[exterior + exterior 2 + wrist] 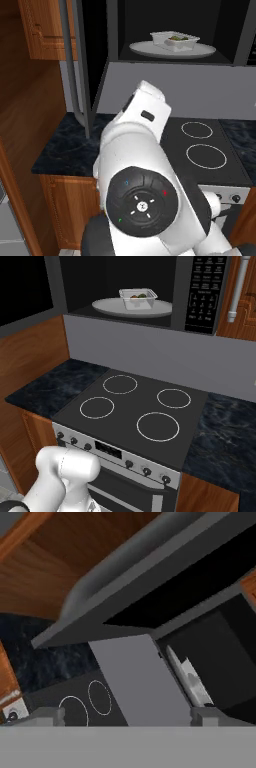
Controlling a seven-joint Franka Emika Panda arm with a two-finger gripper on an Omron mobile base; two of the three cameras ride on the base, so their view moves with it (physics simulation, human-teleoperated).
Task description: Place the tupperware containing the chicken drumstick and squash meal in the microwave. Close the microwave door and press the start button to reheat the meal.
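Observation:
The tupperware [174, 41] [138, 299] sits on the white turntable plate [145, 49] inside the open microwave [120, 281]. Small green squash [143, 296] and a brownish drumstick piece [135, 297] lie in it. The microwave door [95, 55] [25, 286] [190, 587] is swung wide open to the left. My gripper [125, 716] is open and empty, below and left of the cavity, facing the door's inner side and free edge. In the hand view the tupperware [196, 684] shows edge-on at the right, far from the fingertips [47, 714].
The microwave's control panel [202, 291] is right of the cavity. A black cooktop [132, 411] with knobs lies below, between dark stone counters [65, 145]. Wooden cabinets [45, 30] flank the left, and a cabinet handle [237, 291] hangs at the right.

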